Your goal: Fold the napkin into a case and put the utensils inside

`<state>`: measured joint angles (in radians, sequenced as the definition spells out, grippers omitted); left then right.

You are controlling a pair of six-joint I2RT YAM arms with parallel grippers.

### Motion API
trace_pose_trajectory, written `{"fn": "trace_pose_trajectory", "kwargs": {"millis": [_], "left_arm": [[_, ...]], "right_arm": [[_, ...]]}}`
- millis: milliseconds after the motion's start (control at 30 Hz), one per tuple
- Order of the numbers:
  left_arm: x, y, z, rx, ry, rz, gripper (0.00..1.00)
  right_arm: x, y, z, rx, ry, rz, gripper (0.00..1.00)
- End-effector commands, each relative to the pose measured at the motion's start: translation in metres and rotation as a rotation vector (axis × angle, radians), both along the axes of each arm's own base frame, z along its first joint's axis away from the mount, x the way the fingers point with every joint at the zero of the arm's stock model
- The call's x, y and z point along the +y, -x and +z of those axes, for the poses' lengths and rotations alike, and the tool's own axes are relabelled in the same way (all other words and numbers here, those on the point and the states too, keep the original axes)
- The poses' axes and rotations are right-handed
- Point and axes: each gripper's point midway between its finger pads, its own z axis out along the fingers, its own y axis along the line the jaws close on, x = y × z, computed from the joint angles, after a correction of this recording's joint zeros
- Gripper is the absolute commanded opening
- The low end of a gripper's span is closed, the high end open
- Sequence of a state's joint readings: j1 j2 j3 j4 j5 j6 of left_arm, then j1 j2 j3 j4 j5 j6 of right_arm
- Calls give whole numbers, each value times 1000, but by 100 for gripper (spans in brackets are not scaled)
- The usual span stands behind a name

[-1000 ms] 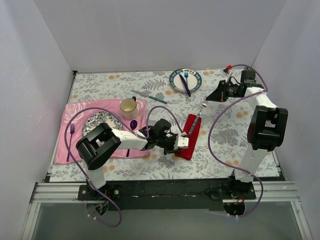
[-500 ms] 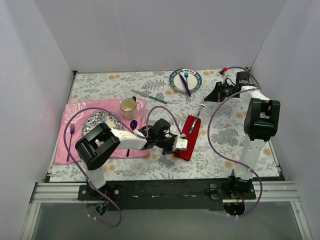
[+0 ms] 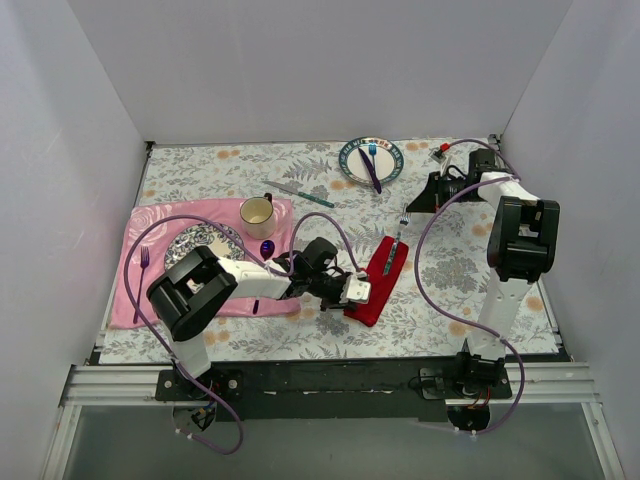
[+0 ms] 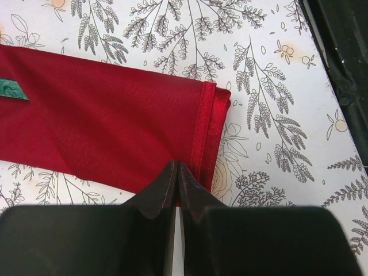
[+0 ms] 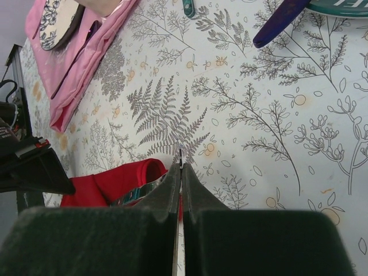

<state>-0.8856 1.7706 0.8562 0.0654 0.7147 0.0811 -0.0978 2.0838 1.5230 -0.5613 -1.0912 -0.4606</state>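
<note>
The red napkin (image 3: 375, 292) lies folded into a narrow strip on the floral cloth. My left gripper (image 3: 356, 290) is shut on its near hemmed end (image 4: 198, 144). The fork (image 3: 397, 240) lies slanted, its teal handle (image 5: 133, 194) reaching into the napkin's open far end (image 5: 115, 181); the handle tip shows in the left wrist view (image 4: 11, 91). My right gripper (image 3: 410, 208) is shut on the fork's tine end, a thin metal edge showing between the jaws (image 5: 180, 156). The teal-handled knife (image 3: 300, 193) lies apart on the table, behind the mug.
A pink placemat (image 3: 140, 285) at the left carries a patterned plate (image 3: 190, 240), a purple fork (image 3: 143, 262) and a purple spoon (image 3: 266, 248). A mug (image 3: 257, 211) stands at its far corner. A back plate (image 3: 345, 165) holds a blue fork and purple knife.
The right arm has come down and the fork has slid slightly towards the napkin. The left gripper and the napkin's near end have shifted a little to the near left.
</note>
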Motion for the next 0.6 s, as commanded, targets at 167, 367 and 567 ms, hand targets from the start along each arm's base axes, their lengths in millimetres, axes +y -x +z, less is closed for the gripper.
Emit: {"fn": "trace_pose_trajectory", "kwargs": {"millis": [167, 367, 567], "left_arm": [[6, 4, 2, 38, -27, 14, 3], [7, 3, 0, 57, -39, 39, 2], [6, -2, -2, 98, -57, 98, 2]], "right_arm": [[5, 24, 4, -11, -25, 9, 1], [-1, 30, 10, -46, -12, -37, 1], [-5, 38, 7, -45, -1, -54, 1]]}}
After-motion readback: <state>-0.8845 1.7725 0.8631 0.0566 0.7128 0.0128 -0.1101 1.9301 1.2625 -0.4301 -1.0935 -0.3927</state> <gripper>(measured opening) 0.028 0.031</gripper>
